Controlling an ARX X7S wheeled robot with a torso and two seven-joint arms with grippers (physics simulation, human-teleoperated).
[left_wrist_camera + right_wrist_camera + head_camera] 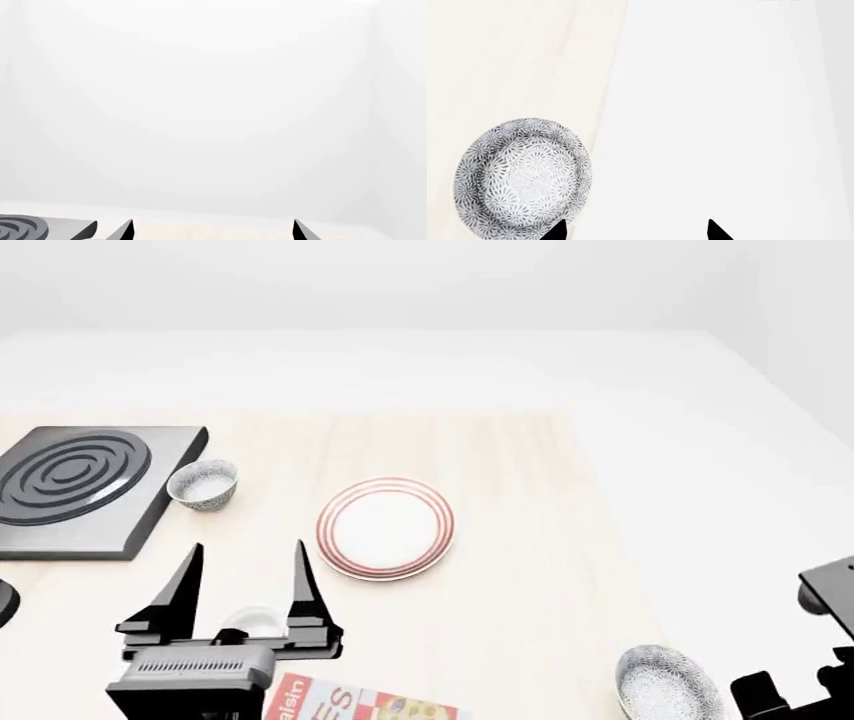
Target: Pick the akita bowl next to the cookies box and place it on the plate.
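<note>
While its jaws gape, the right end effector (635, 231) sits just beside the akita bowl (522, 176) — apart.

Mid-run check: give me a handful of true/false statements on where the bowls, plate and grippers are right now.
1. The plate has a bowl on it. False: it is bare.
2. One akita bowl sits beside the stove. True.
3. The left gripper is shut on the small white cup. False: its jaws are open, holding nothing.
4. The other akita bowl lies near the table's right edge, close to the right arm. True.
5. The cookies box stands upright behind the plate. False: it lies flat at the near edge.
</note>
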